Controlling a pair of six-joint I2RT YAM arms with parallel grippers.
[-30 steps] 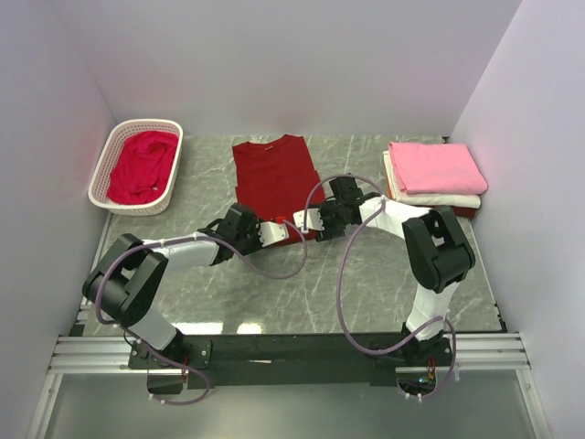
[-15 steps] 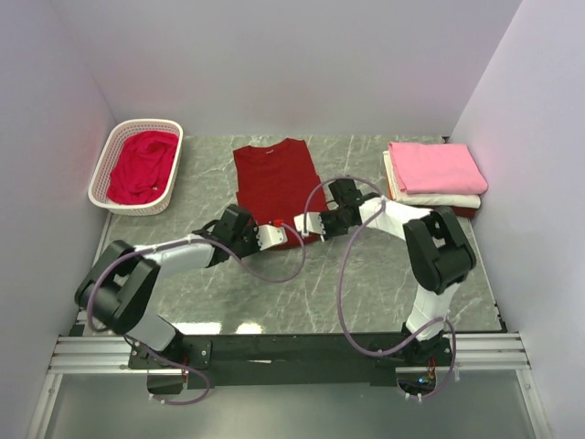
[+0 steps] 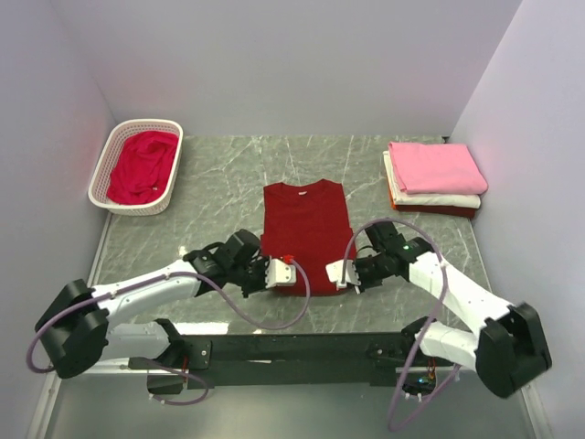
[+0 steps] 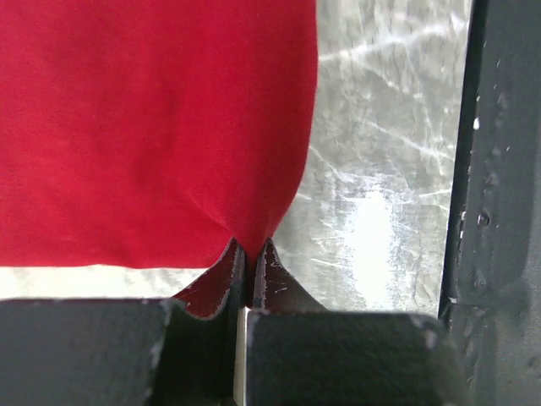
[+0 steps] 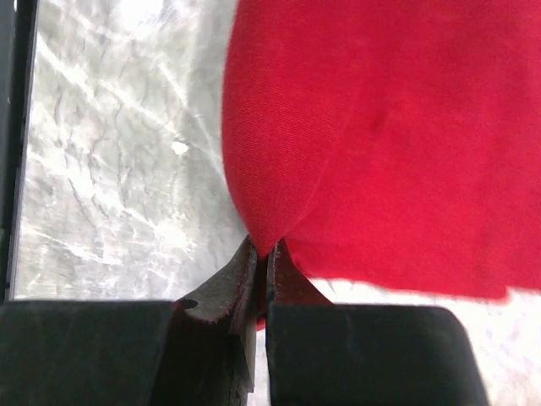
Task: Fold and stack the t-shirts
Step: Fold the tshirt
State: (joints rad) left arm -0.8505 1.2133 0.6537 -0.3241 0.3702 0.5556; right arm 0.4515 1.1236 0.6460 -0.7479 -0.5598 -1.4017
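Observation:
A dark red t-shirt (image 3: 306, 224) lies flat in the middle of the marble table, collar toward the back. My left gripper (image 3: 283, 272) is shut on its near left hem corner, and my right gripper (image 3: 340, 273) is shut on its near right hem corner. In the left wrist view the cloth (image 4: 152, 127) is pinched to a point between the shut fingers of the gripper (image 4: 250, 247). The right wrist view shows the same: cloth (image 5: 389, 127) drawn into the shut gripper (image 5: 263, 248). A crimson t-shirt (image 3: 142, 166) lies crumpled in the basket. Folded pink (image 3: 434, 165) and white (image 3: 437, 198) t-shirts are stacked at the back right.
The white lattice basket (image 3: 146, 123) stands at the back left by the wall. A thin red layer (image 3: 430, 208) shows under the folded stack. The black frame rail (image 3: 292, 347) runs along the table's near edge, on the near side of both grippers. Grey walls close in three sides.
Both grippers closed on the hem corners and pulled the dark red t-shirt from the back of the table toward the near edge and slightly right. Both arms drew back with it.

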